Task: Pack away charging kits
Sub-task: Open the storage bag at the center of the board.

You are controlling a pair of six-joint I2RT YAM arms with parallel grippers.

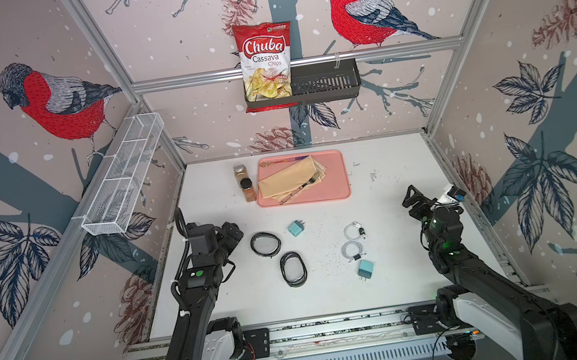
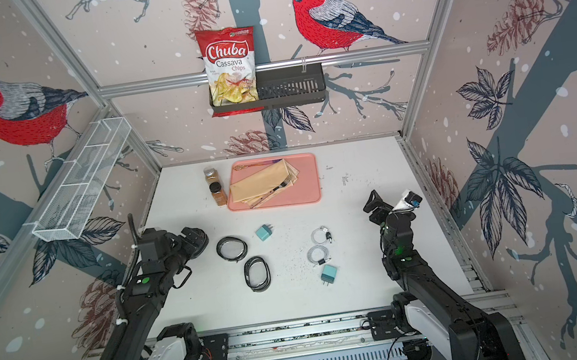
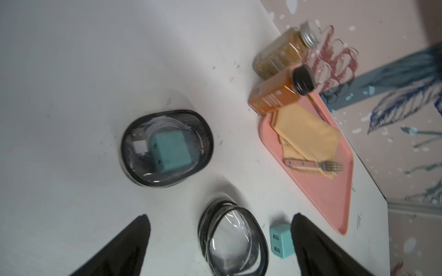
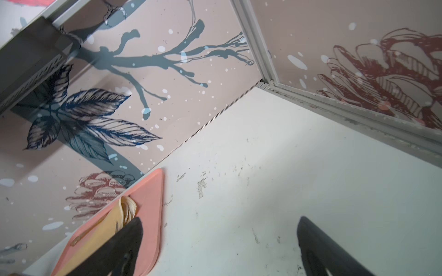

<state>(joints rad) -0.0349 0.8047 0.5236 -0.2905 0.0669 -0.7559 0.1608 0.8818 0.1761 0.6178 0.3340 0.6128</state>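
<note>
One kit looks packed: at the centre of the left wrist view, a black case holds a white cable and a teal adapter. Two kits are left, I judge. In both top views, lower centre, two empty cases, two loose adapters and two coiled cables lie on the table.

My left gripper stands wide apart over an empty case and holds nothing. My right gripper is also apart and empty.

The red bag, upper centre, reads "Chuba Cassava Chips". The labels on the spice jars are too blurred to read.
</note>
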